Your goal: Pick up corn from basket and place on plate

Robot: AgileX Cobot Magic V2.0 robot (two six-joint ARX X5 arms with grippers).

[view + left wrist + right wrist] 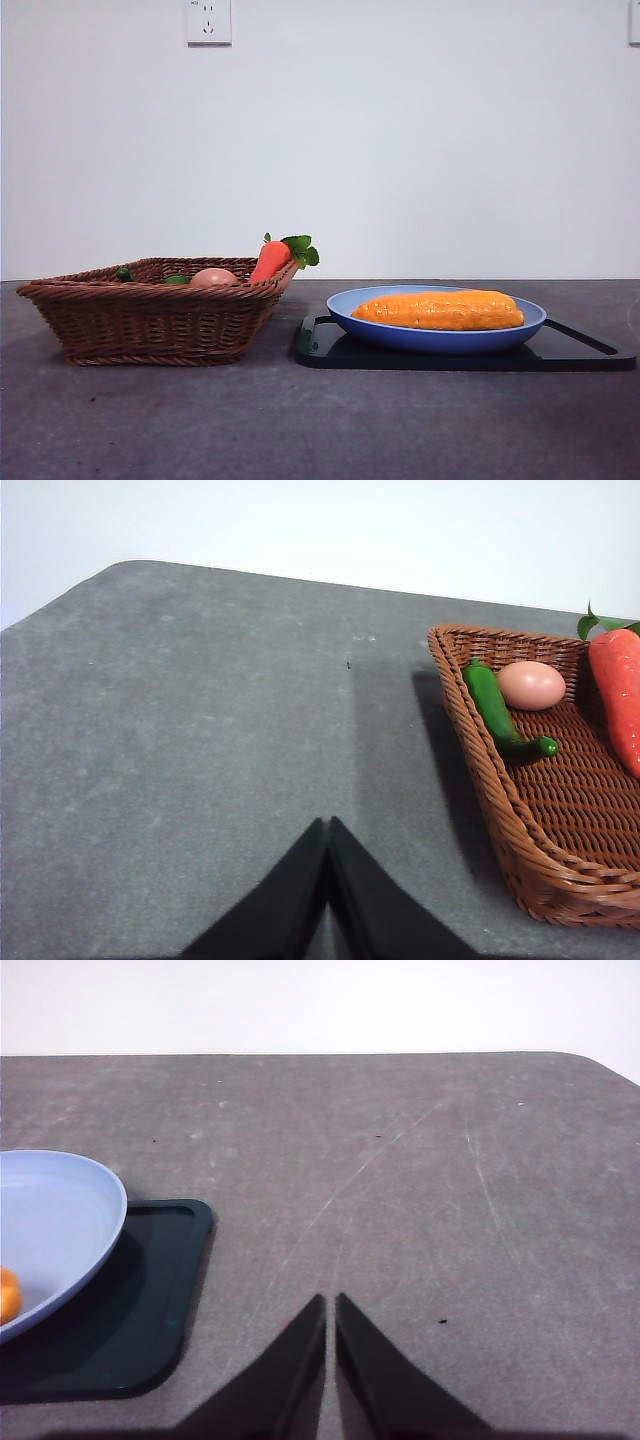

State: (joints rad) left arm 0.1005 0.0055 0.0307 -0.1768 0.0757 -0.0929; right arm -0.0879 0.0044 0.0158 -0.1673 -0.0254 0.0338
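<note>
The long orange-yellow corn [440, 310] lies flat in the blue plate [360, 318] at the right of the front view; only one end of the corn [8, 1295] shows in the right wrist view, on the plate [50, 1220]. The brown wicker basket [150, 320] stands to the left, and its rim [480, 770] also appears in the left wrist view. My left gripper [328, 825] is shut over bare table beside the basket. Over bare table beside the plate, my right gripper [330, 1302] is shut too. Neither holds anything, and neither shows in the front view.
In the basket lie a carrot [618, 695] with green leaves, a peach-coloured egg [531, 684] and a green pepper [497, 712]. A flat black tray [585, 352] sits under the plate. Grey table surface stretches in front of both.
</note>
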